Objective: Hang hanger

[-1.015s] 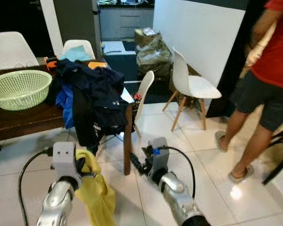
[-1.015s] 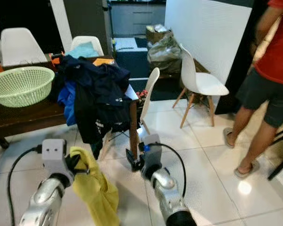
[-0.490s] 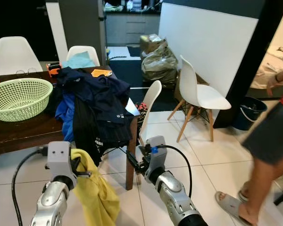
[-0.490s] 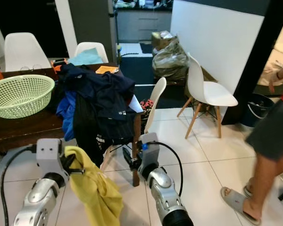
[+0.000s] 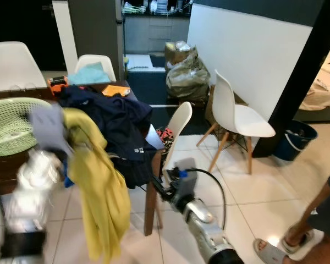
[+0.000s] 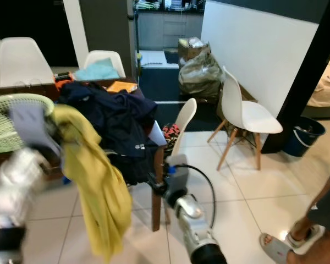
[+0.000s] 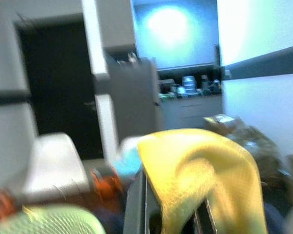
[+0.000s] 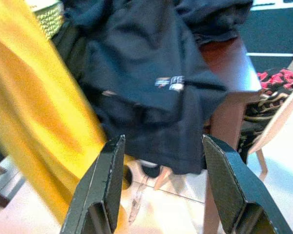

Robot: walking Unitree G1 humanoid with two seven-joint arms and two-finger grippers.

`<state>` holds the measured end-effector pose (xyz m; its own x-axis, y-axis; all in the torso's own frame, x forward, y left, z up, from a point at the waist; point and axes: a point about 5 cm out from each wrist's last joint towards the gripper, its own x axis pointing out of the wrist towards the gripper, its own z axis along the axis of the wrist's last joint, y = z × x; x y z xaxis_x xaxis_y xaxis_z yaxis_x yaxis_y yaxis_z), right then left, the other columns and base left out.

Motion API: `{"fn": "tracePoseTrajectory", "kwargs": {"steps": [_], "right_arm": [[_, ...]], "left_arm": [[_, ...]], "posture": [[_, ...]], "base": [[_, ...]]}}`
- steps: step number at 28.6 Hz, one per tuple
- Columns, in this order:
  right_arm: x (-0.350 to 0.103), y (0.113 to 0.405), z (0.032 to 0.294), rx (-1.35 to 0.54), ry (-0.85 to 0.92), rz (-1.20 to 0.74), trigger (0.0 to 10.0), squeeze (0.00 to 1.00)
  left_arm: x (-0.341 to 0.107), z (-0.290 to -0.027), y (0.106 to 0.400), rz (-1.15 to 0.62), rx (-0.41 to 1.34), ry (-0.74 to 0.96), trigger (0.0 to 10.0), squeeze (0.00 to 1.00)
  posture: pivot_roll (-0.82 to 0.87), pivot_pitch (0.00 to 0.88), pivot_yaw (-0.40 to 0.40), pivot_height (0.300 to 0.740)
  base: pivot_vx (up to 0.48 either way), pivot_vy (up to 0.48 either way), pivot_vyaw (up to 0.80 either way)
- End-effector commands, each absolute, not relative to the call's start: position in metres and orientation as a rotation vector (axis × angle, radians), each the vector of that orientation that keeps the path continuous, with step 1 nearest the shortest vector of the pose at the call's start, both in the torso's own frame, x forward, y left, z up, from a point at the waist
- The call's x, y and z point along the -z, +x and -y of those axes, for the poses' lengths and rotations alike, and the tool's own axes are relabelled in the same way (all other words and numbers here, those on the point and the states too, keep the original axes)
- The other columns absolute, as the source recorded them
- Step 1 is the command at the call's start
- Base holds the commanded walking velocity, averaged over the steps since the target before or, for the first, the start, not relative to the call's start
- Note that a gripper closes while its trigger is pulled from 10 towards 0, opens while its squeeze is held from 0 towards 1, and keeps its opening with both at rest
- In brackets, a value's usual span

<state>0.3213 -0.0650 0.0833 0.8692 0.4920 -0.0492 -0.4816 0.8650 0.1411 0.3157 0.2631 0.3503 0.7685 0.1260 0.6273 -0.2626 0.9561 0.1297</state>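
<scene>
The left gripper [image 5: 71, 144] is raised beside the wooden table [image 5: 5, 165] with a yellow garment [image 5: 96, 198] draped from it; the arm is smeared by blur, so whether its fingers are clamped or the cloth merely hangs over them I cannot tell. No hanger can be made out under the cloth, and no rail or hook to hang it on is in sight, so I judge the hanging itself not yet done (finding a place to hang comes first). The right gripper [image 8: 161, 190] sits low in front of the table corner, its fingers [image 8: 105, 187] spread wide and holding nothing.

The right wrist view gives the dark clothes [image 8: 151, 83] piled on the table up close, with a small printed logo; the head views add the green basket [image 5: 8, 124], white chairs [image 5: 236, 113] and a person's leg [image 5: 313, 231].
</scene>
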Motion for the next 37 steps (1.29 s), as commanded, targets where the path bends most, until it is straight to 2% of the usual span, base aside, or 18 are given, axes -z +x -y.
{"fn": "tracePoseTrajectory", "kwargs": {"steps": [1,5,9,20,21,26,29,33,35,36,37], "right_arm": [[-0.081,0.322,0.070,-0.490,0.139,-0.093,10.0,0.00],[-0.081,0.323,0.070,-0.490,0.142,-0.095,10.0,0.00],[-0.082,0.324,0.069,-0.491,0.147,-0.095,10.0,0.00],[-0.081,0.323,0.069,-0.488,0.151,-0.096,10.0,0.00],[-0.079,0.322,0.070,-0.488,0.152,-0.099,10.0,0.00],[-0.079,0.322,0.071,-0.487,0.151,-0.101,10.0,0.00],[-0.077,0.322,0.070,-0.491,0.147,-0.110,10.0,0.00],[-0.077,0.322,0.069,-0.493,0.147,-0.111,10.0,0.00],[-0.076,0.321,0.069,-0.495,0.149,-0.114,10.0,0.00],[-0.076,0.321,0.069,-0.495,0.149,-0.114,10.0,0.00],[-0.075,0.320,0.068,-0.495,0.149,-0.116,10.0,0.00]], "left_arm": [[-0.377,-0.276,0.309,0.744,-0.257,0.249,10.0,0.00],[-0.424,-0.295,0.301,0.837,-0.319,0.325,10.0,0.00],[-0.450,-0.300,0.306,0.850,-0.307,0.382,10.0,0.00],[-0.452,-0.299,0.321,0.799,-0.275,0.403,10.0,0.00],[-0.440,-0.299,0.333,0.725,-0.250,0.413,10.0,0.00],[-0.428,-0.296,0.345,0.670,-0.228,0.434,10.0,0.00],[-0.370,-0.289,0.378,0.369,-0.146,0.418,10.0,0.00],[-0.356,-0.288,0.383,0.308,-0.133,0.387,10.0,0.00],[-0.311,-0.275,0.393,0.159,-0.021,0.367,10.0,0.00],[-0.311,-0.275,0.393,0.159,-0.021,0.367,10.0,0.00],[-0.288,-0.260,0.396,0.102,0.087,0.368,10.0,0.00]], "posture": [[0.14,0.007,-0.037,0.740],[0.15,0.005,-0.047,0.740],[0.15,0.004,-0.049,0.740],[0.15,0.004,-0.046,0.740],[0.15,0.004,-0.048,0.740],[0.15,0.008,-0.048,0.740],[0.15,0.007,-0.046,0.740],[0.15,0.008,-0.046,0.740],[0.15,0.013,-0.046,0.740],[0.15,0.013,-0.046,0.740],[0.15,0.017,-0.047,0.740]], "base": [[0.390,0.000,0.00],[0.388,0.000,0.00],[0.389,0.000,0.00],[0.395,0.000,0.00],[0.394,0.000,0.00],[0.394,0.000,0.00],[0.234,0.000,0.00],[0.000,0.000,0.00],[0.000,0.000,0.00],[0.000,0.000,0.00],[0.000,0.000,0.00]]}}
